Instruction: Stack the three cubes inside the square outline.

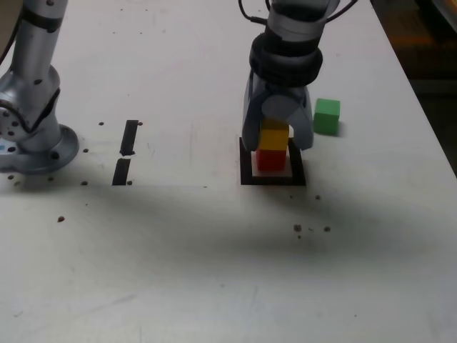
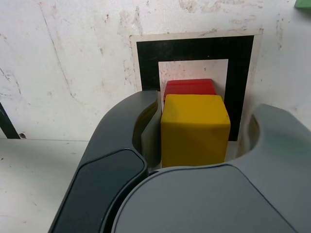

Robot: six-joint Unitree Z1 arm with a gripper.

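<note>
inside square outline (image 1: pixel 273 178) on tabletop (image 1: pixel 178 250): red cube (image 1: pixel 270 159) at bottom, yellow cube (image 1: pixel 273 137) squarely on top. gripper (image 1: pixel 277 136) straddles yellow cube, jaws slightly spread, gap visible on one side in wrist view, apparently letting go. green cube (image 1: pixel 327 116) apart, toward exterior view's right, outside outline; likely next pick.

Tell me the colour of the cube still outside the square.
Green; the exterior view shows it best.

white table (image 1: pixel 214 271), red cube (image 1: pixel 270 160), green cube (image 1: pixel 327 116), tape
</note>
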